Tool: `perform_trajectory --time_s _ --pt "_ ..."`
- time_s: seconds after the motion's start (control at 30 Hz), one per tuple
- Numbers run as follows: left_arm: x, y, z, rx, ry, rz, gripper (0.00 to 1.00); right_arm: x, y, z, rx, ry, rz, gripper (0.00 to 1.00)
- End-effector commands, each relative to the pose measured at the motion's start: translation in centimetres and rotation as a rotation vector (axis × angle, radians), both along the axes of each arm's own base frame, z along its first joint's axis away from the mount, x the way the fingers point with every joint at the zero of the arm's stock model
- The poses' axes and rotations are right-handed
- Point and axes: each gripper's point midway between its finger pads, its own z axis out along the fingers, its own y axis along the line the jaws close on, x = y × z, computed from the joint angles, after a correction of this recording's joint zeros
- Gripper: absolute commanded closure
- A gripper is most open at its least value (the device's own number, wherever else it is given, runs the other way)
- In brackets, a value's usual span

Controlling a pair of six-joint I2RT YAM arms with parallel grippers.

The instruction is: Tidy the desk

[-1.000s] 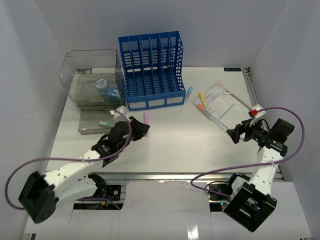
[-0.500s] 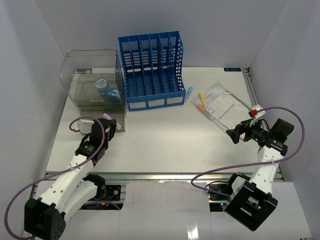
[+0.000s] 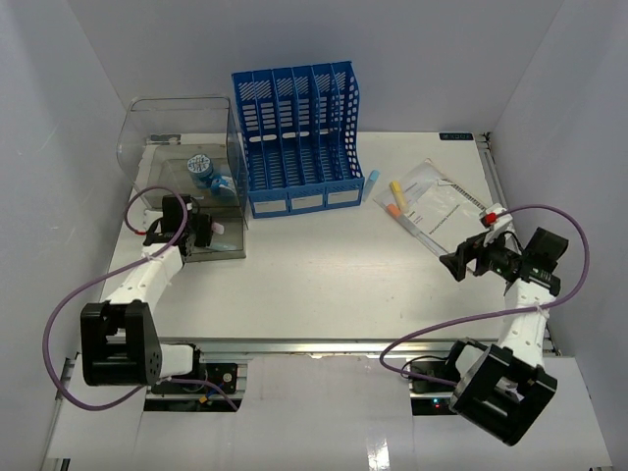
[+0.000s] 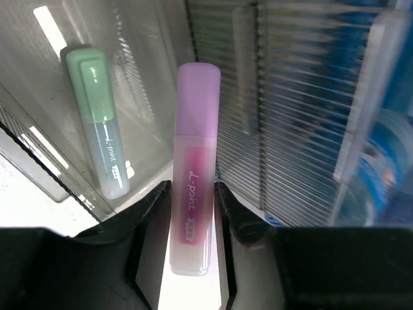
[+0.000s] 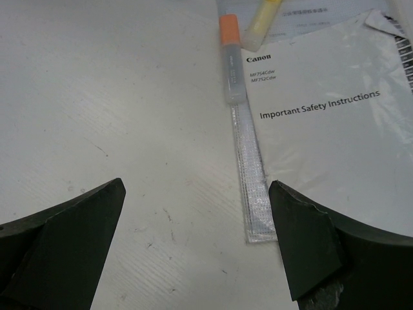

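The left arm has swung away from the middle of the large flat white desk (image 3: 324,275) with metal rail edges and now reaches toward its far-left corner, while the right arm has barely shifted by the right edge.

The left tool (image 3: 206,232) hangs over the shallow clear plastic tray (image 3: 232,253) that stands on the desk near the left edge, in front of the tall clear plastic box (image 3: 177,118). Its fingers are partly closed and press against both sides of a purple highlighter (image 4: 195,161), which points forward out of the grip with its cap end leading. A green highlighter (image 4: 100,123) lies in the tray just in front of the purple one, apart from it. The blue slotted file rack (image 3: 294,128) stands at the far edge, just right of the box.

The right tool (image 3: 453,265) is spread wide with nothing between its fingers. It hovers above bare desk surface near the right edge, clear of the desk. Just ahead of it lie an orange-capped highlighter (image 5: 231,58), a yellow highlighter (image 5: 261,22) and a white printed safety booklet (image 5: 322,129), all flat on the desk.

The desk lies beneath both tools; neither touches it.
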Motion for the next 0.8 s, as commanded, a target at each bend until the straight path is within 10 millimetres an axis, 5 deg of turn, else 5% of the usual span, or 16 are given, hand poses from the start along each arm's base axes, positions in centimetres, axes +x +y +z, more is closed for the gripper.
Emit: perform_trajectory --time_s 0.0,0.17,0.2,0.53,0.77 --pt "0.3 -0.2 0.2 -0.072 -0.028 -0.029 0.34 3.7 0.9 -0.5 -0.166 0.040 0.078 0.02" --pt "-0.1 0.1 2.3 -0.031 -0.114 -0.071 0.02 7.8 2.8 -2.7 -0.276 0.190 0.132 0.02" --pt "-0.3 -0.2 2.9 -0.036 -0.131 -0.098 0.02 9.1 3.9 -1.8 -0.300 0.168 0.154 0.02" --pt "-4.8 -2.4 11.2 0.196 -0.485 -0.388 0.02 15.6 7.8 -8.0 -0.467 0.339 0.156 0.04" --pt "-9.4 -5.1 10.1 0.134 -0.561 -0.504 0.02 16.6 8.6 -10.7 -0.503 0.385 0.161 0.25"
